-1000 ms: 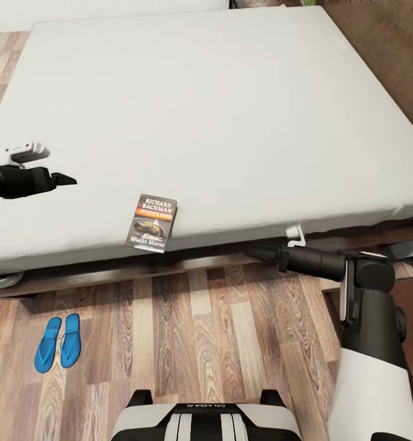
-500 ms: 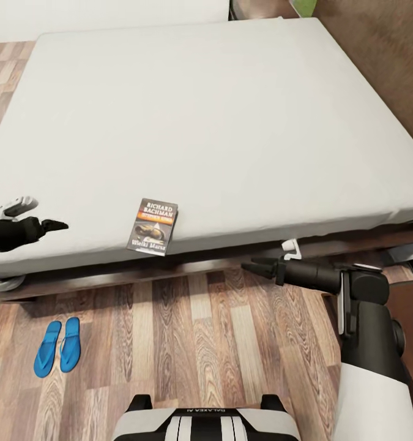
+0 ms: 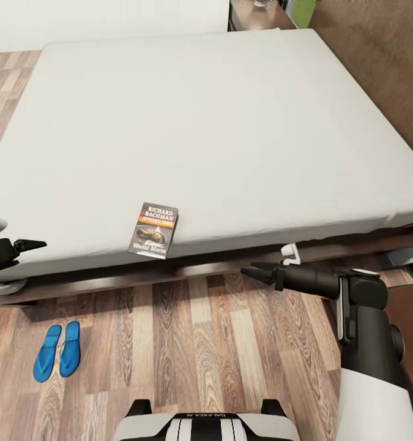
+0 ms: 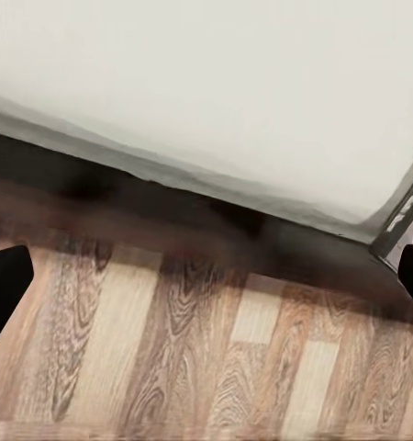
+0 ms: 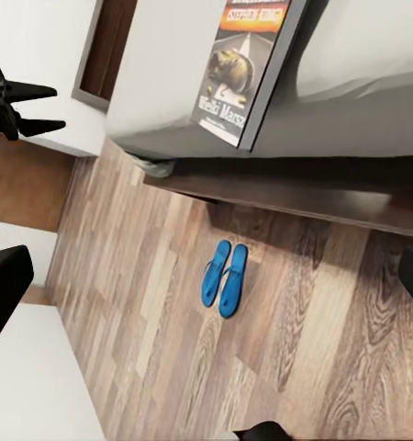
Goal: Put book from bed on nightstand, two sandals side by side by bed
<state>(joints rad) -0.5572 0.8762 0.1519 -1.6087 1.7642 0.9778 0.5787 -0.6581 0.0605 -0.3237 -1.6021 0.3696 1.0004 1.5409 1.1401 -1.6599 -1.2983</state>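
The book point(image 3: 153, 230) lies face up at the near edge of the bed's pale mattress point(image 3: 188, 122), one corner just over the edge; it also shows in the right wrist view point(image 5: 243, 69). The two blue sandals point(image 3: 57, 350) lie side by side on the plank floor in front of the bed's left part, also in the right wrist view point(image 5: 225, 278). My right gripper point(image 3: 250, 271) hovers open over the floor just in front of the bed frame, right of the book. My left gripper point(image 3: 38, 245) is open at the mattress's near left edge.
The dark wooden bed frame point(image 3: 218, 263) runs along the mattress's near side. A dark brown nightstand top point(image 3: 261, 15) shows beyond the bed's far right corner. Wood-plank floor point(image 3: 200, 343) lies between my base and the bed.
The view has pulled back and tilted, so the bed sits lower in the picture. My left arm has drawn back off the mattress toward its near left edge. Book and sandals stay put.
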